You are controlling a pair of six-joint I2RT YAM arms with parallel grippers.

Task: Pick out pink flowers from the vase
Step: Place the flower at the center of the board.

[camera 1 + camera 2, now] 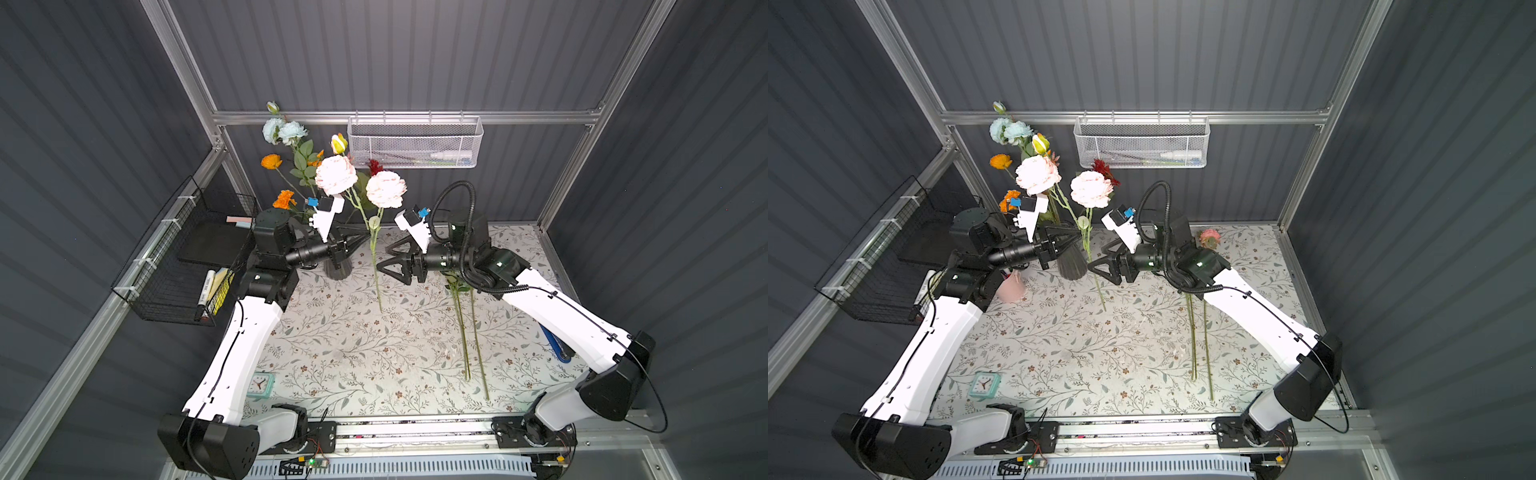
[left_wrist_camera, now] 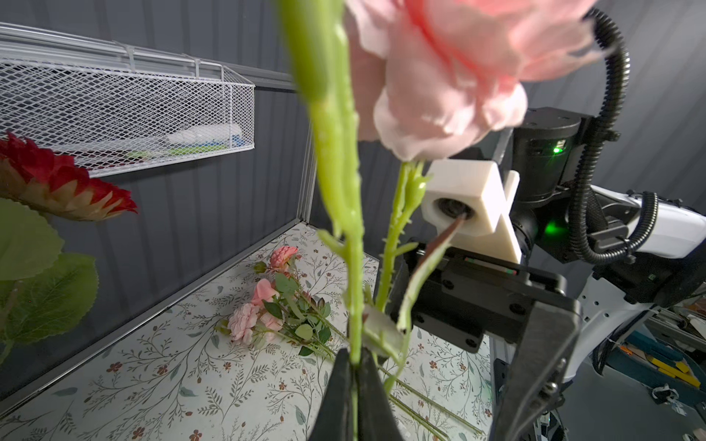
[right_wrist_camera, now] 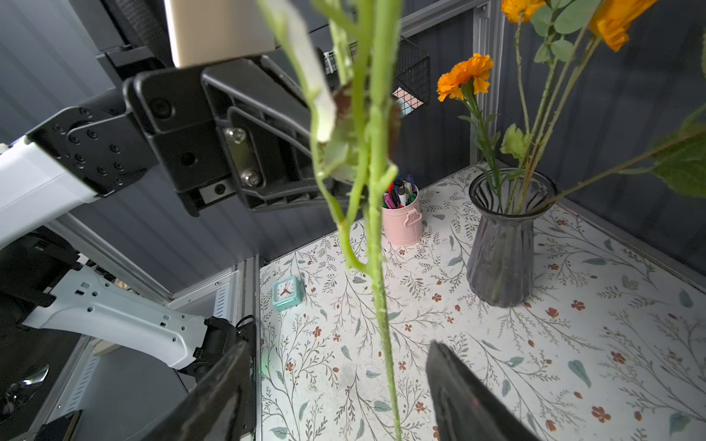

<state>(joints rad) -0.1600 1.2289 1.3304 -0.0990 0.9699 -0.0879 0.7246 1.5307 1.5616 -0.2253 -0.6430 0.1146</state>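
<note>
Your left end effector is clamped on the stem of a forked pink flower. The flower hangs clear of the vase over the table, with its two blooms up above both arms. Your right end effector sits lower on that stem with its jaws apart, one on each side, gripping nothing. More pink flowers already lie on the table at the back, on the right side.

This looks like a handover, and the weak point is timing. If you let go with the left before the right has truly pinched, the flower drops. The stem is thin, so a loose pinch may let it slide or spin.

Taking it that low is a risk too. The blooms are big and high, so the flower will likely flop sideways once only the lower grip carries it. It could fall into the dark red flower or nearby leaves and drag them.

Pulling the arms apart while both are clamped could kink the stem.

Mind the vase: it stands just beside the left end effector with the orange flowers in it, and a nudge could tip it.
</note>
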